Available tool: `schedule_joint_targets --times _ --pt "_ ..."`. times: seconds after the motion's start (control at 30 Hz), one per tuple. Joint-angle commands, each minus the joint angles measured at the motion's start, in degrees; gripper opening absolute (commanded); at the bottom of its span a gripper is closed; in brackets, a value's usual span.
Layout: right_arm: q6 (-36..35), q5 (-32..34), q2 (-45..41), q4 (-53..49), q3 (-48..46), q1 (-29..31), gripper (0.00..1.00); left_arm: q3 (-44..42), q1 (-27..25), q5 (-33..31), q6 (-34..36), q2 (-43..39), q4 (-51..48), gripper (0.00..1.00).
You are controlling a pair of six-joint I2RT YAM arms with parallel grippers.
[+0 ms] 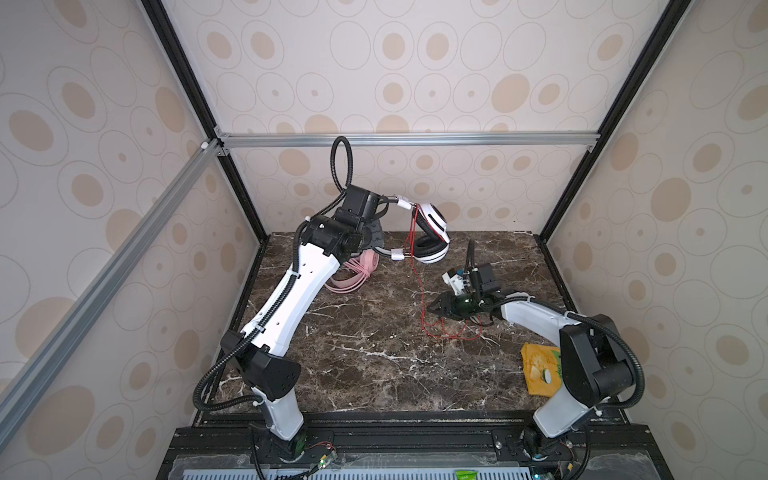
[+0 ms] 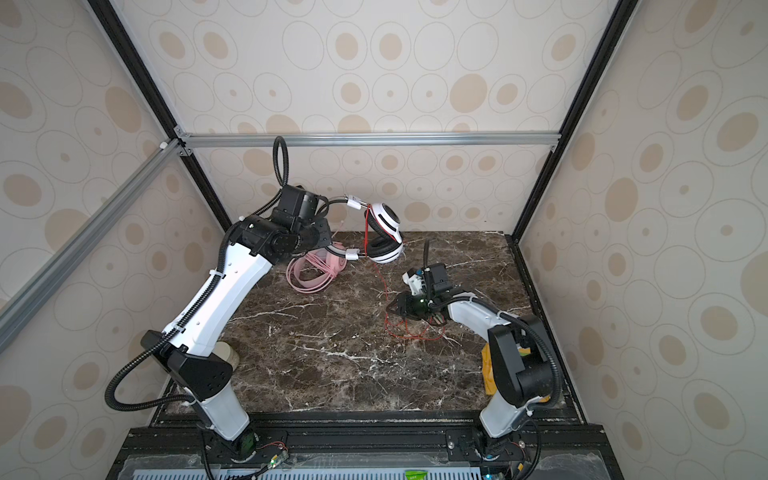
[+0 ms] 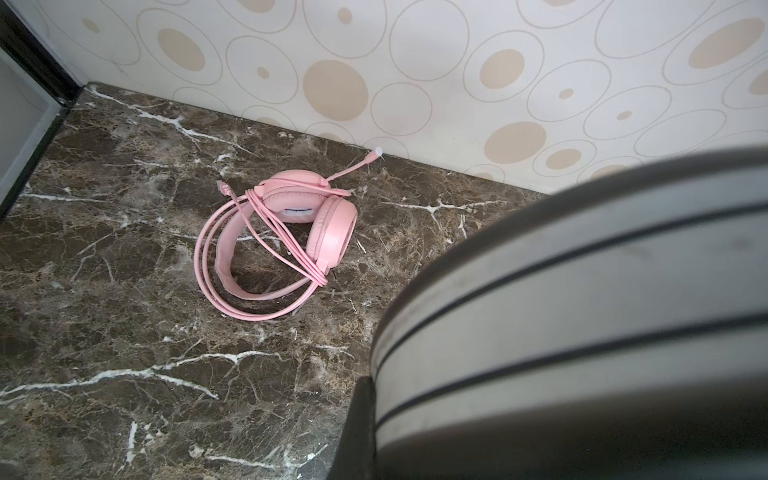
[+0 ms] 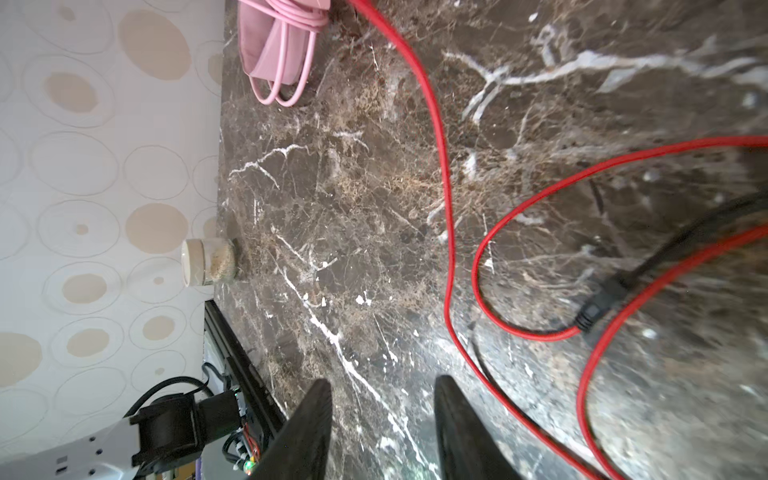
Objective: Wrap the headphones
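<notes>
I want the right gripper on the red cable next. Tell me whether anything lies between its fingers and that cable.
Nothing visible does. The right gripper stands open over the marble table, and the red cable runs right beside one finger. The pink headset lies farther off.

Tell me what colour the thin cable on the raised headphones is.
The cable is red; the right wrist view shows it best.

Pink headset [image 3: 332, 232], red cable [image 4: 443, 158], brown-marbled table [image 1: 374, 353].
</notes>
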Motion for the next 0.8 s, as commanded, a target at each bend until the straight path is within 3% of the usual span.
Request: schedule_joint_targets --times 0.0,0.2,0.77 --pt "5.94 5.33 2.82 6.37 -0.95 1.59 0.41 1.91 0.03 -1.11 -1.34 -3.13 3.23 0.0" --pt "6.22 7.79 6.91 7.06 0.58 2.41 0.36 -0.4 0.09 -1.72 -0.91 -4.7 3.66 0.0" --pt "7.5 4.62 12.98 8.36 2.93 4.92 0.25 -2.8 0.8 -1.28 -1.25 -6.31 5.16 0.0"
